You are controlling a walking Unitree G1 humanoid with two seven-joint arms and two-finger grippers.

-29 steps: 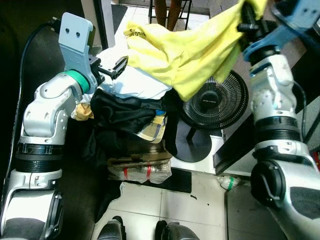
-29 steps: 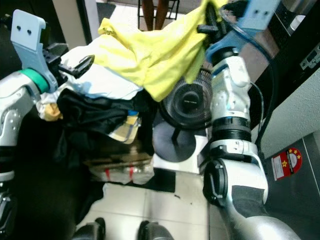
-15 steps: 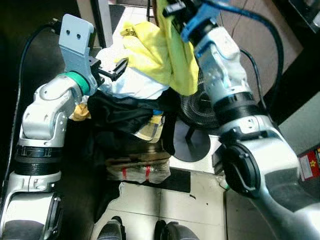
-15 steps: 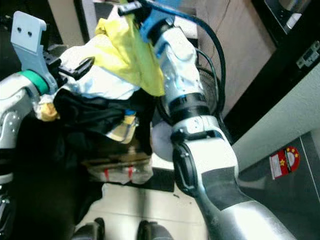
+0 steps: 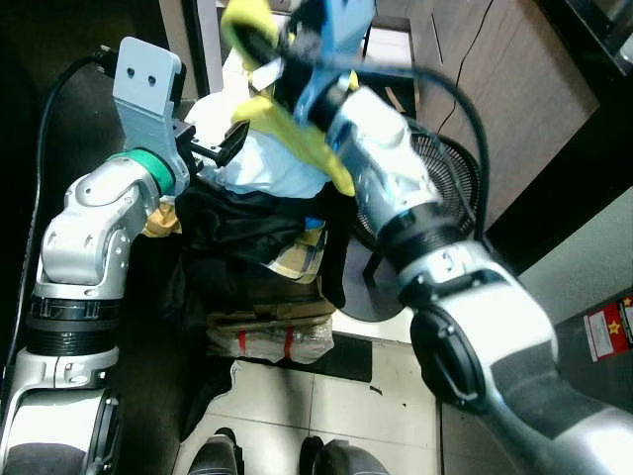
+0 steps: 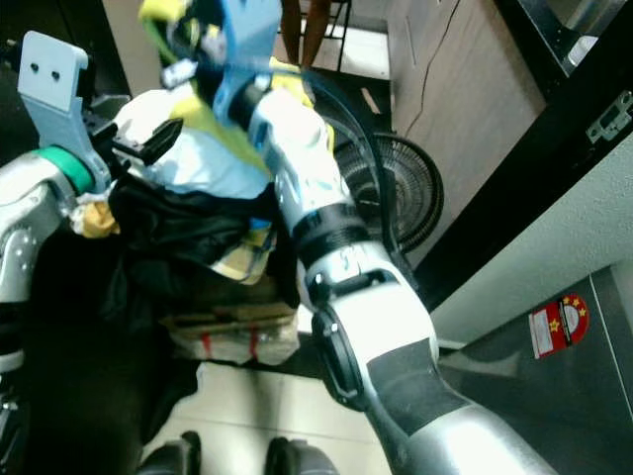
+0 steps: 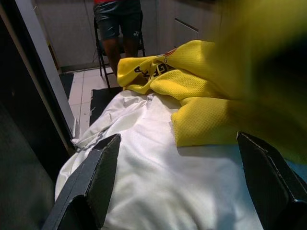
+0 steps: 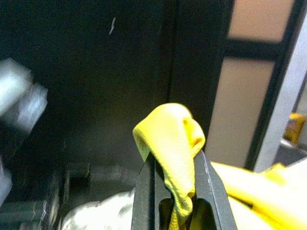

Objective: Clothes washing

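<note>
The yellow garment (image 7: 192, 91) is a bright mesh-knit piece with dark lettering on one fold, bunched in thick rolls on top of the white garment (image 7: 158, 182). That white garment is smooth and pale, spread over the top of the laundry pile (image 5: 259, 213), which also holds black cloth (image 5: 242, 228) and a checked yellow-and-blue piece (image 5: 302, 259) just below the white one. The pile rests on a plastic-wrapped bundle (image 5: 269, 339) with red bands on the tiled floor (image 5: 326, 396).

The right gripper (image 8: 175, 165) is raised above the pile, toward its far side, and its two black fingers (image 8: 144, 191) are pressed together on a fold of the yellow garment, which bulges out past the fingertips in a rounded knob while the rest trails down toward the pile.

The left gripper (image 7: 177, 177) sits at the near-left edge of the pile, just above the white garment, its fingers (image 7: 103, 172) spread wide with nothing between them; the yellow garment lies just beyond them.

A black fan (image 5: 450, 193) stands beside the pile, on its right. A person's legs (image 7: 117, 43) stand behind the pile, by a dark chair (image 7: 103, 57).
</note>
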